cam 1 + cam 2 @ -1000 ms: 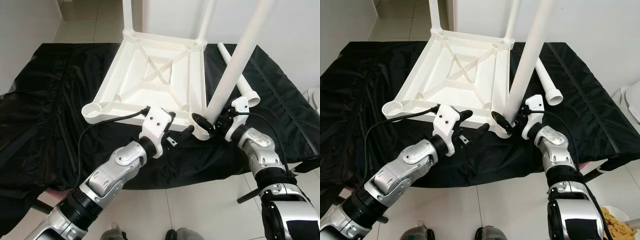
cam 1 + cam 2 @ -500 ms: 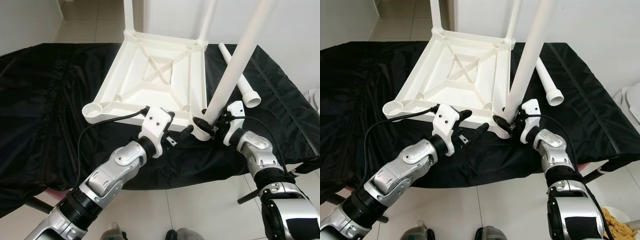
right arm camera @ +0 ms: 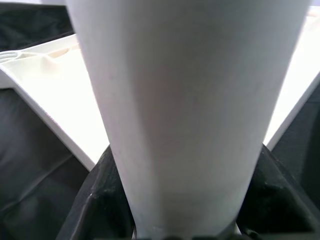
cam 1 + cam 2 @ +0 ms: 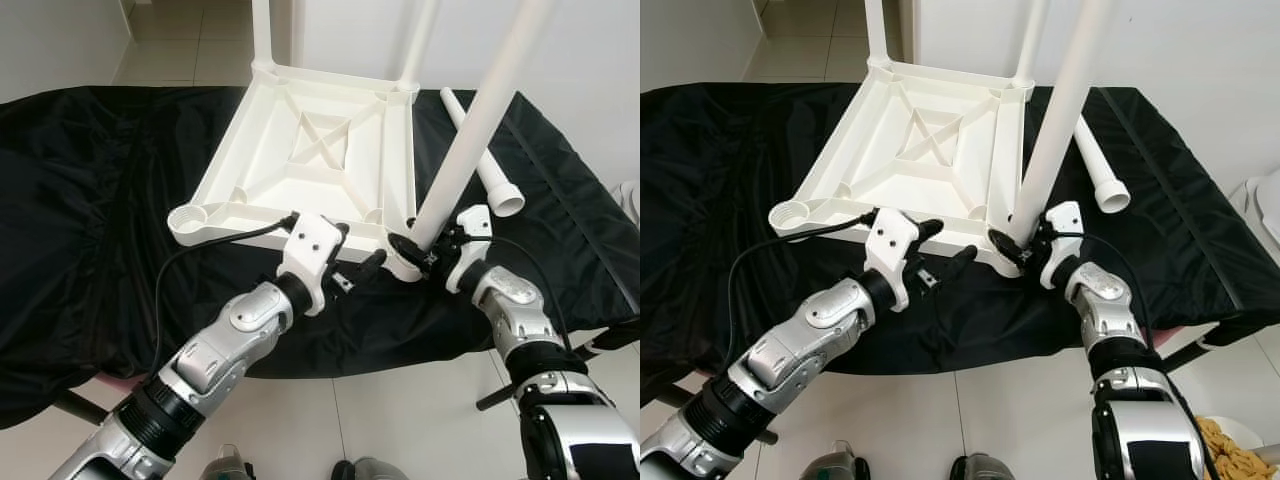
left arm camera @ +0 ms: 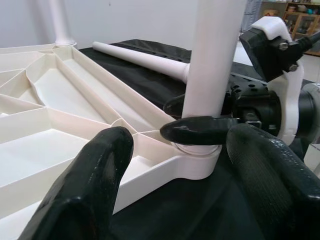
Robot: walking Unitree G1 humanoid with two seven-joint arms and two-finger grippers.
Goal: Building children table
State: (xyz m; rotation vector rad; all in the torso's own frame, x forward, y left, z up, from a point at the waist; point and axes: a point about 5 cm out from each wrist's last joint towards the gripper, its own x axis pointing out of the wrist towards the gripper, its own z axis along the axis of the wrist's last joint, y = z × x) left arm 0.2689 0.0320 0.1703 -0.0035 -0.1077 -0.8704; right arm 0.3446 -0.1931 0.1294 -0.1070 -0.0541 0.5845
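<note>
- The tabletop (image 4: 310, 150) lies upside down on the sheet (image 4: 90, 200) covering the worktop.
- Two legs (image 4: 262, 30) stand at its far corners.
- A third leg (image 4: 478, 115) stands in the near right socket, with the right hand (image 4: 412, 248) around its base.
- The left hand (image 4: 362, 265) is at the near edge, left of that socket.
- A loose leg (image 4: 482, 150) lies on the sheet, right of the tabletop.

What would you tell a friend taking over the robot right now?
Right tool: shut on the tall white plastic leg, near its base at the near right corner socket.
Left tool: open, at the near edge of the upside-down white plastic tabletop, not gripping.
Tabletop rests on the black cloth.
Done: two far legs stand in their sockets.
Left: seat the held leg, then fit the loose white leg lying on the cloth into the empty near left socket.
</note>
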